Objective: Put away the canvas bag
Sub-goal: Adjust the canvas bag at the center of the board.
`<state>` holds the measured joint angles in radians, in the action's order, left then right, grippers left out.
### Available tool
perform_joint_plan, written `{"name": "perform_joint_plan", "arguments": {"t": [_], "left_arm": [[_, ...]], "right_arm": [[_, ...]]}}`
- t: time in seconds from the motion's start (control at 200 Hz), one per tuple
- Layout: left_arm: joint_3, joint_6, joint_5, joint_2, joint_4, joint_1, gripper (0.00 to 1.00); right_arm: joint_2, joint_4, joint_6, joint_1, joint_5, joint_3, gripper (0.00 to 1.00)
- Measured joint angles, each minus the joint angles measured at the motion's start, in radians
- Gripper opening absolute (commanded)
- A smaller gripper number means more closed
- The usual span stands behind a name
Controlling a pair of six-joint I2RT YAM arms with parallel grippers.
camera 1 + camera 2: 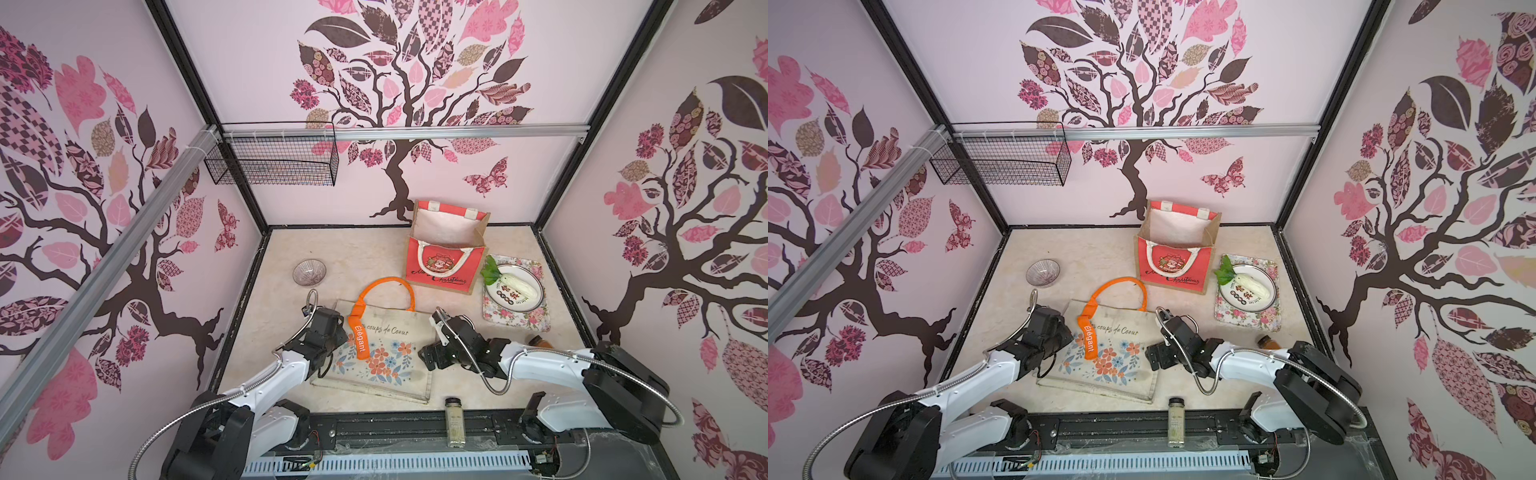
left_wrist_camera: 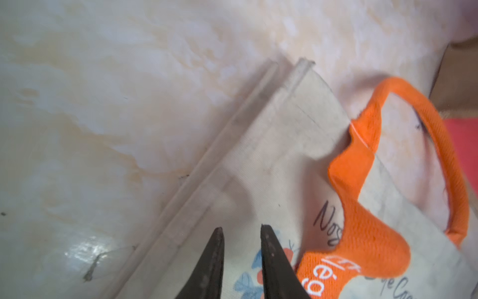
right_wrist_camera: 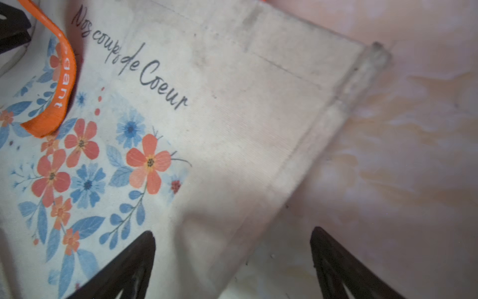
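one canvas bag (image 1: 386, 365) lies flat

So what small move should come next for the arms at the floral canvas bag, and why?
Probably lower the right gripper and close it on the side edge of the beige floral canvas bag with orange handles. Its jaws stand wide, straddling that edge, one over fabric and one over the marbled table, and the bag lies flat.

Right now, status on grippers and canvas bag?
Left gripper part open at canvas bag edge. Right gripper wide open across opposite edge. Bag flat, unheld. Nothing blocking.
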<state>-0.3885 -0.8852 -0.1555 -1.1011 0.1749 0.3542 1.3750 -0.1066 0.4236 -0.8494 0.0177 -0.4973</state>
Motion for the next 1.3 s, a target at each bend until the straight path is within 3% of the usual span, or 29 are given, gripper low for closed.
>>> {"name": "perform_joint_plan", "arguments": {"t": [0.195, 0.33, 0.435, 0.635, 0.765, 0.87, 1.085, 1.211, 1.301], "left_arm": [[0.090, -0.007, 0.153, 0.112, -0.217, -0.002, 0.46], [0.096, -0.011, 0.223, 0.080, -0.348, -0.002, 0.79], [0.096, -0.006, 0.259, -0.020, -0.449, 0.000, 0.82], [0.105, -0.004, 0.294, -0.192, -0.596, 0.033, 0.69], [0.112, -0.037, 0.337, -0.257, -0.737, 0.069, 0.31], [0.131, -0.094, 0.350, -0.289, -0.826, 0.082, 0.09], [0.126, -0.166, 0.341, -0.288, -0.846, 0.073, 0.04], [0.083, -0.201, 0.340, -0.335, -0.874, 0.067, 0.10], [0.060, -0.269, 0.326, -0.388, -0.925, 0.051, 0.03]], "right_arm": [[0.056, -0.063, 0.002, 0.000, -0.002, -0.011, 0.96], [0.064, -0.082, 0.000, 0.000, -0.002, -0.011, 0.96], [0.064, -0.085, -0.002, 0.000, -0.006, -0.010, 0.96], [0.064, -0.089, -0.008, 0.000, -0.008, -0.006, 0.96], [0.064, -0.096, -0.019, 0.000, -0.018, -0.003, 0.96], [0.077, -0.100, -0.027, 0.000, -0.041, -0.006, 0.95], [0.134, -0.102, -0.040, 0.000, -0.088, -0.050, 0.92], [0.146, -0.115, -0.047, 0.000, -0.095, -0.055, 0.92], [0.150, -0.124, -0.050, 0.000, -0.096, -0.053, 0.92]]}}
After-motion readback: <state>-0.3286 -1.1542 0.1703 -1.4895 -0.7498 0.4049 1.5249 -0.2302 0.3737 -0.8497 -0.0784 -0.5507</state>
